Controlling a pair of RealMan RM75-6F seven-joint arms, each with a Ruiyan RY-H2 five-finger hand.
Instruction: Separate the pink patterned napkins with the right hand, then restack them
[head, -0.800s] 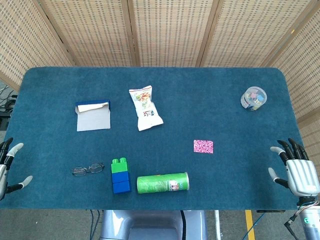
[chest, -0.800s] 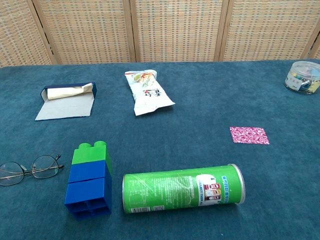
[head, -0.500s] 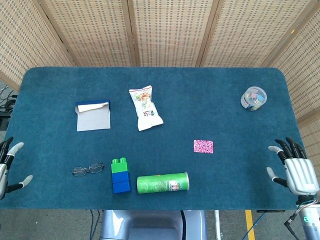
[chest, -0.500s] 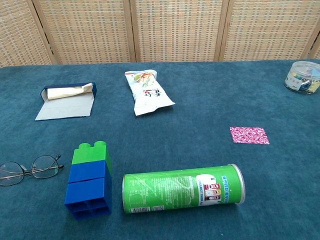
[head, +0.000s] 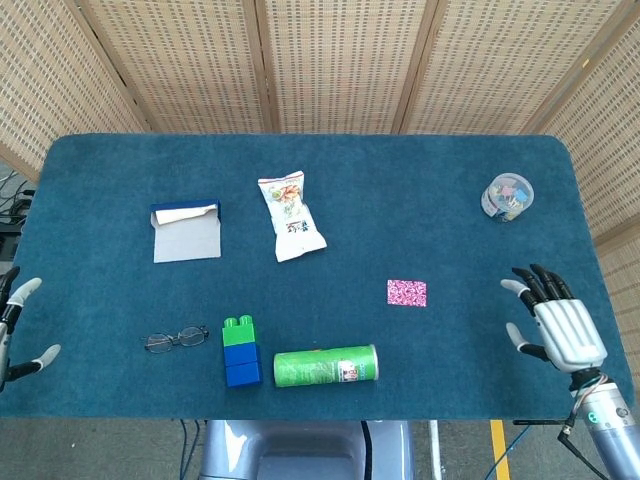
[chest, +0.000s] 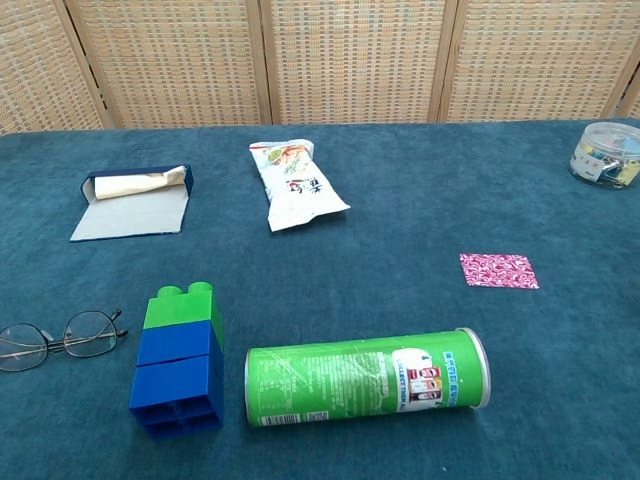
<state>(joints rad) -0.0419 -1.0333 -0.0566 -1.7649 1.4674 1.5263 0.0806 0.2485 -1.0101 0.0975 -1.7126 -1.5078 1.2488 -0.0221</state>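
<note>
Right hand (head: 553, 322) empty, fingers spread, near table edge, apart from napkins (head: 406, 292).

The surface (head: 420, 200) is matt teal cloth with a short, carpet-like nap. Well left of the right hand's fingers (head: 535, 281), the pink napkins (head: 406, 292) look like thin matt paper. The green can (head: 326, 366) is glossy, the toy bricks (head: 241, 351) smooth plastic, the snack bag (head: 291, 216) shiny film.

1. The robot's left hand (head: 14, 330) is cut by the head view's left edge; only some fingers (head: 28, 288) show.
2. The wire-rimmed glasses (chest: 55, 337) run past the chest view's left edge.
3. The contents of the clear round plastic tub (head: 507, 196), beyond the right hand's fingers (head: 531, 281), are too small to tell.
</note>
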